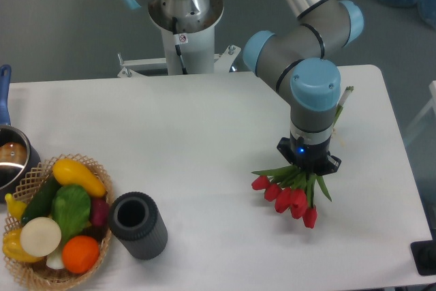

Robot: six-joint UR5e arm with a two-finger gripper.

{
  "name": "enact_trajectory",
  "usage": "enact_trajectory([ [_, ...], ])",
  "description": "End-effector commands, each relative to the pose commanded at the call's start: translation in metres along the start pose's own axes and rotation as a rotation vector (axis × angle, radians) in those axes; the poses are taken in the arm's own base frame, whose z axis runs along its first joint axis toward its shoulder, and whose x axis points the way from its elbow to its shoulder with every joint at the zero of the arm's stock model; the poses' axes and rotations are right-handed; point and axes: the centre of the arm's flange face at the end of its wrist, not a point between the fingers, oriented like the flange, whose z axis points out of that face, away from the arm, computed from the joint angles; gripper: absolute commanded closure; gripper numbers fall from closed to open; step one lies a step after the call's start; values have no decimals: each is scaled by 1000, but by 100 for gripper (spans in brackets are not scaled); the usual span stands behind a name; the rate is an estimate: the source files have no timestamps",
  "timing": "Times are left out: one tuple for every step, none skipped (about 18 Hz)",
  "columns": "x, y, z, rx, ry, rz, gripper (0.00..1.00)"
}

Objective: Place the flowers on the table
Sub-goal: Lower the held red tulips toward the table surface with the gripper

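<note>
Hand [308,165] is over the right side of the counter [204,134], apparently holding the flowers [289,192] by the stems; fingers hidden under the wrist, so can't confirm the grip. Buds hang low toward the front, contact with the surface unclear. Looks like placing step: next, lower, release, lift straight off.

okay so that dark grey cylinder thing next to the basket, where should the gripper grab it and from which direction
Judging by its pose, grip the dark grey cylinder across its ribbed side wall, about mid-length, coming down from above. It stands upright with its open end up, and the wicker basket crowds its left side, so the fingers should probably close across its width.
</note>
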Motion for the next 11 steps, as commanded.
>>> enact_trajectory([
  [1, 0, 5, -6, 9, -1, 87],
  [3, 3, 10, -9, 19, -4, 88],
  [7, 5, 16, -14, 29, -2, 88],
  [10, 5, 20, -15, 37, -3, 88],
  [11, 4, 23, -14, 41, -6, 88],
  [11, 4, 25, -14, 44, -7, 88],
  [11, 4, 26, -12, 45, -9, 88],
  [12, 3, 27, -11, 47, -7, 88],
  [13, 3, 28, -13, 50, -7, 87],
  [13, 3, 28, -11, 51, -7, 84],
  [13, 3, 29, -12, 52, -12, 80],
])
